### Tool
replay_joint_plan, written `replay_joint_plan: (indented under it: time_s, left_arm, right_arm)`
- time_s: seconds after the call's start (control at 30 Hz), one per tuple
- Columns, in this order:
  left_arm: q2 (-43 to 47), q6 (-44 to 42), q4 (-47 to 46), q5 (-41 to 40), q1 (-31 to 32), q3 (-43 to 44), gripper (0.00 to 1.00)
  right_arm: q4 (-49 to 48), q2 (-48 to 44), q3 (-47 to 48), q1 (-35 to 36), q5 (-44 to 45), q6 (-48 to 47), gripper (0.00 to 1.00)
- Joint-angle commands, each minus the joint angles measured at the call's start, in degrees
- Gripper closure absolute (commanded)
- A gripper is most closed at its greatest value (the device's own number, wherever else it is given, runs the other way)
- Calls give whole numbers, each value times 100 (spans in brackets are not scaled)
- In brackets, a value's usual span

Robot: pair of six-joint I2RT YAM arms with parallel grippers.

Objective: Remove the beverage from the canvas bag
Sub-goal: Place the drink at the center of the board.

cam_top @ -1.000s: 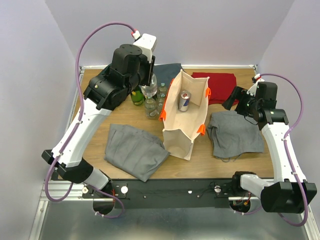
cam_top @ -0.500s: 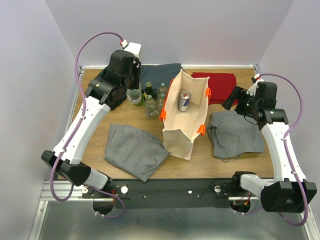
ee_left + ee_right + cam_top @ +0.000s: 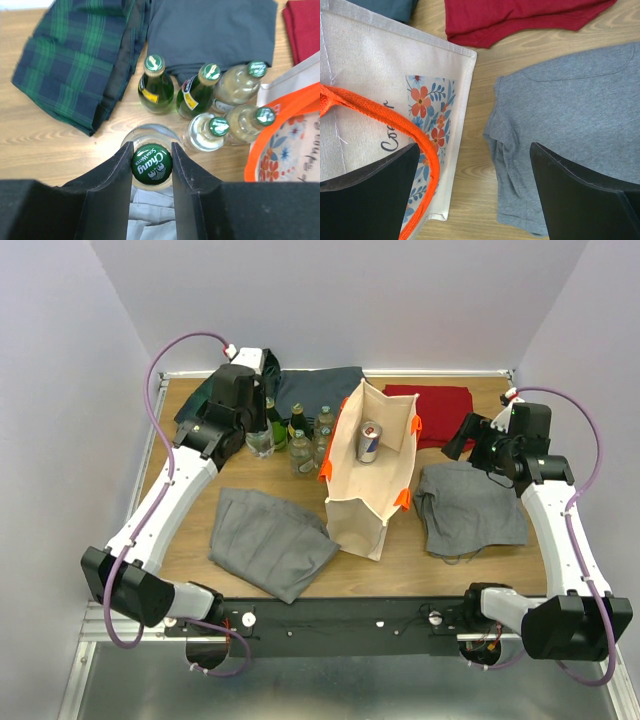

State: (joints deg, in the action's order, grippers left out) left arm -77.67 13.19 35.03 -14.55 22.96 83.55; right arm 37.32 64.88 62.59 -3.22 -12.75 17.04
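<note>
Since it belonged among the other glass bottles (image 3: 195, 95), my left gripper (image 3: 151, 152) pinched the green-capped clear glass bottle (image 3: 150, 132); my right gripper (image 3: 474, 150) hung spread beside the cream canvas bag (image 3: 355, 525).

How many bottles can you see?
6. One bottle in the left end effector, two green bottles and three clear bottles standing together beside the canvas bag. More may hide.

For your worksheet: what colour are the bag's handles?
Bright orange handles, clearest in right wrist view.

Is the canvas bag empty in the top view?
No, a can stands upright inside the canvas bag, toward its far end.
</note>
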Motion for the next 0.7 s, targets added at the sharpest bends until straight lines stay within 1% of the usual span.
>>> replay_joint_plan:
  time_s: [0.0, 0.17, 0.4, 0.67]
  left_arm:
    - [419, 228, -1506, -40, -81, -338, 100]
    - [428, 307, -1911, 40, -134, -708, 100]
    - [428, 368, -2578, -189, -143, -1296, 100]
    - [367, 412, -3001, -242, -143, -1613, 100]
  right_arm:
    - [-111, 59, -54, -47, -140, -34, 0]
    - [-102, 60, -19, -38, -131, -43, 0]
    - [-85, 33, -80, -38, -61, -51, 0]
    - [-85, 51, -106, -38, 1, -60, 0]
